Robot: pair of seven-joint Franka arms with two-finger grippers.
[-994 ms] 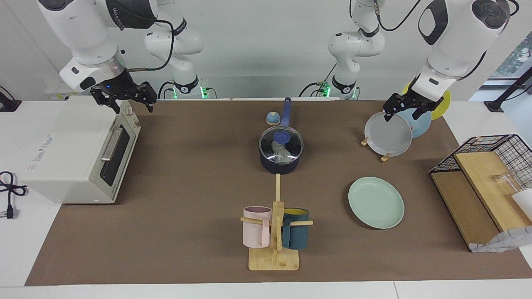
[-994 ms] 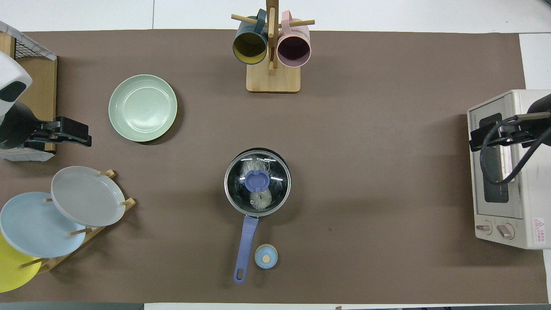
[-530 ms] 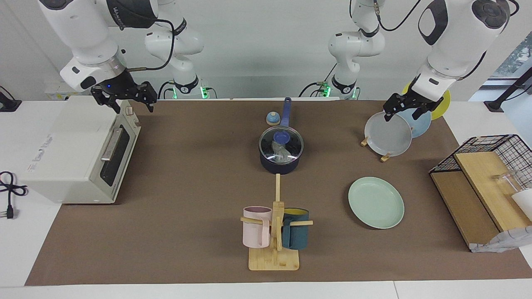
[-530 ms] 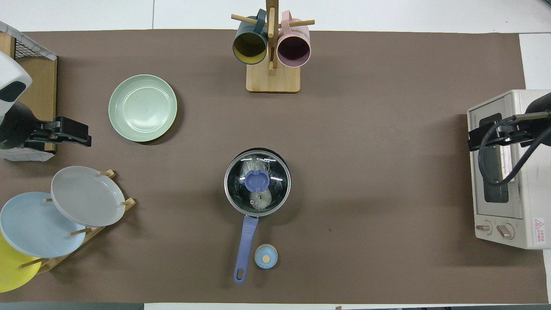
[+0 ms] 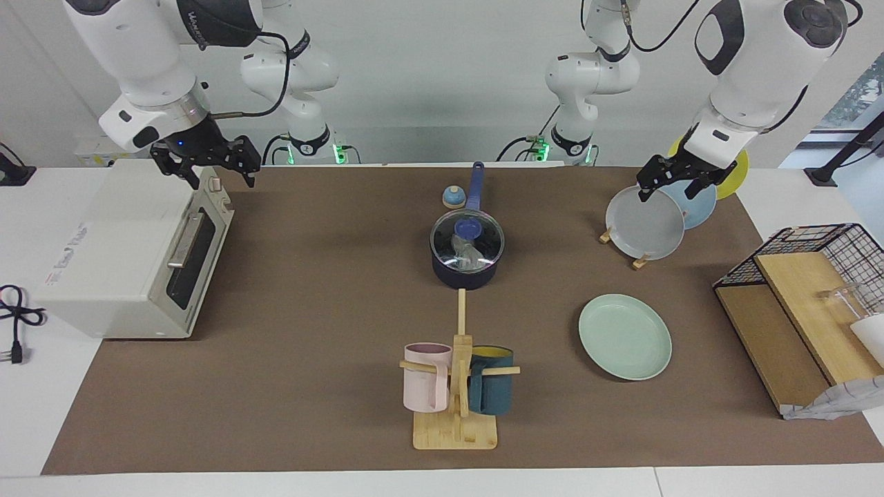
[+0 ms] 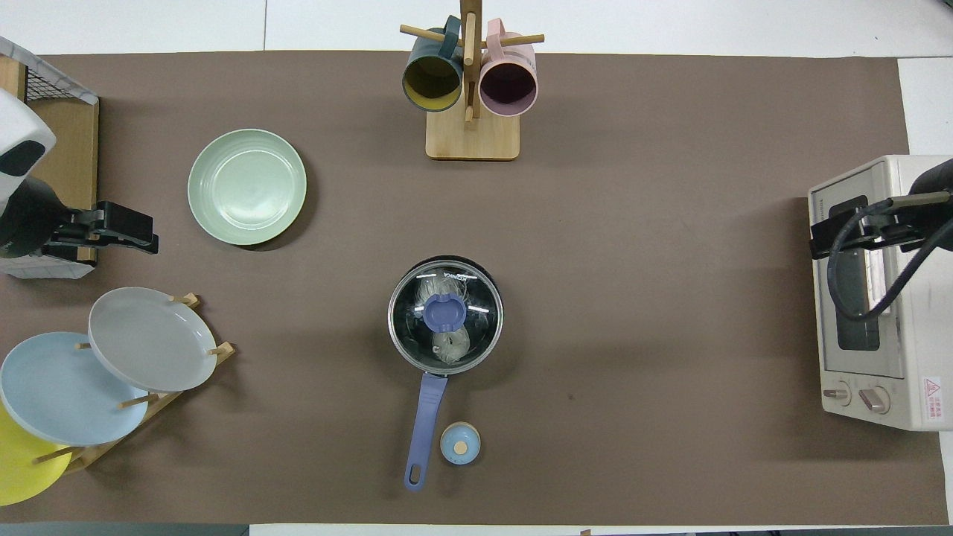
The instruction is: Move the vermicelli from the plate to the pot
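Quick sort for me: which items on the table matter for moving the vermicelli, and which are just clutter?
Job items:
- vermicelli, already inside the pot under its glass lid
- pot
- mint-green plate, bare

Just lying about:
- toaster oven
- mug tree with pink mug and teal mug
- plate rack with grey plate
- small blue knob
- wire basket

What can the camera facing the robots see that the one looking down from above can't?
Only the facing view shows the robots' big white arms, the wall, and a black cord beside the toaster oven. Both views show the oven's two knobs. Both show the empty green plate, the noodles inside the lidded pot, the mugs, and the left hand and right hand, both open.
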